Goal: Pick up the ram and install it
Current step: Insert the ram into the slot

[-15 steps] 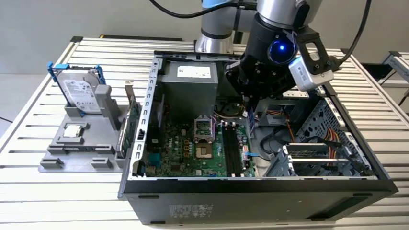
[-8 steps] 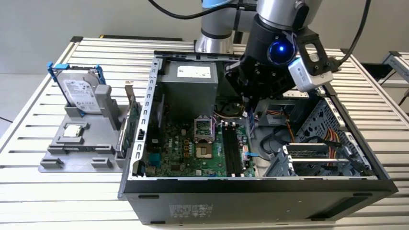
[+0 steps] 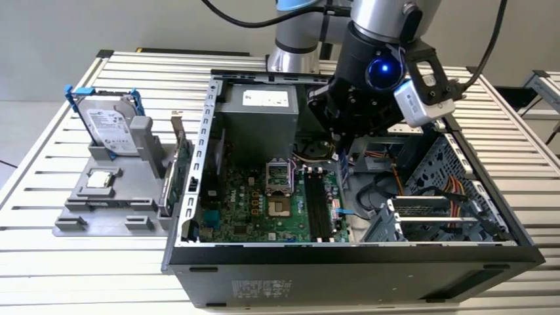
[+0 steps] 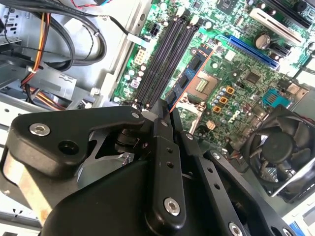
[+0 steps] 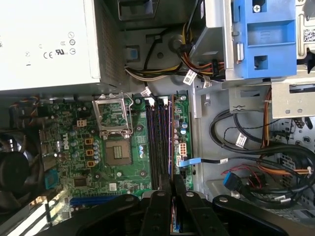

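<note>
The ram [image 5: 171, 147] is in the hand [image 5: 172, 183]. The two fingers are pressed on it, one on each flat side, and it sticks out from them toward the motherboard [image 3: 254, 203]. It is inside the open computer case [image 3: 350, 252], up over the long black slots [image 5: 157, 137]. I think it is not in a slot yet.

Here is what could go wrong. The ram is very thin and so is each slot. If the ram is a bit to one side or a bit tilted, it could land on the edge of a slot and not go in. Then a hard push could bend it or make it slip in the fingers. The cables [image 5: 236, 142] lie near the slots, and the arm could catch on them. The case walls are close too, so the big hand could bump one.

The exterior view gives the whole picture: the case on the worktop [image 3: 88, 275], the arm reaching down into it, and the grey stand [image 3: 105, 203] at the exterior view's left with a hard drive [image 3: 109, 128] and a green card [image 3: 180, 170]. The first wrist view looks along the ram's thin edge, so you can see that it runs the same way as the slots and lies close beside them. The second wrist view looks from the other side. There you see a bit of the ram's flat face and the fan [image 4: 275, 152].
</note>
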Controlling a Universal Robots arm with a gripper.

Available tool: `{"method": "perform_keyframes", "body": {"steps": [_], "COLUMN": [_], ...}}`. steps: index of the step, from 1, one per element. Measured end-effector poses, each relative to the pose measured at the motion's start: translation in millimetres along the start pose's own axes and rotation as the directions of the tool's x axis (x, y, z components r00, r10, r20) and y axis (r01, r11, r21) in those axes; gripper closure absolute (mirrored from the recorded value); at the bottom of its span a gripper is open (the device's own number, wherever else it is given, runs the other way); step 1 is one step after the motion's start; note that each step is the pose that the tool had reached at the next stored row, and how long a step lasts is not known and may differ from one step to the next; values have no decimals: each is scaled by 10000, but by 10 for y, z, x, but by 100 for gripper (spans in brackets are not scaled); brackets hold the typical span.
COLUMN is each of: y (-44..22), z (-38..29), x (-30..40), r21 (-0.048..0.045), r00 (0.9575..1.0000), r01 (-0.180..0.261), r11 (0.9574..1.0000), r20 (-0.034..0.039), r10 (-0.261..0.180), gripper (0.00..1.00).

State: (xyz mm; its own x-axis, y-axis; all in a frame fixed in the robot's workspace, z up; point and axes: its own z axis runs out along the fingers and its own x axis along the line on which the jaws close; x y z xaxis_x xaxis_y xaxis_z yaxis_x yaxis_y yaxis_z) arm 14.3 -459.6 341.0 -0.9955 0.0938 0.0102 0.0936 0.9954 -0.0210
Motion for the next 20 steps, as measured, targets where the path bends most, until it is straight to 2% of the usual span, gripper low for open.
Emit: {"method": "perform_keyframes", "body": {"steps": [20], "y": [1], "z": [44], "x": [0], "r21": [1], "r00": [10000], "r01": [33], "r11": [10000], "r20": [3], "r10": [-33], "gripper": [100]}}
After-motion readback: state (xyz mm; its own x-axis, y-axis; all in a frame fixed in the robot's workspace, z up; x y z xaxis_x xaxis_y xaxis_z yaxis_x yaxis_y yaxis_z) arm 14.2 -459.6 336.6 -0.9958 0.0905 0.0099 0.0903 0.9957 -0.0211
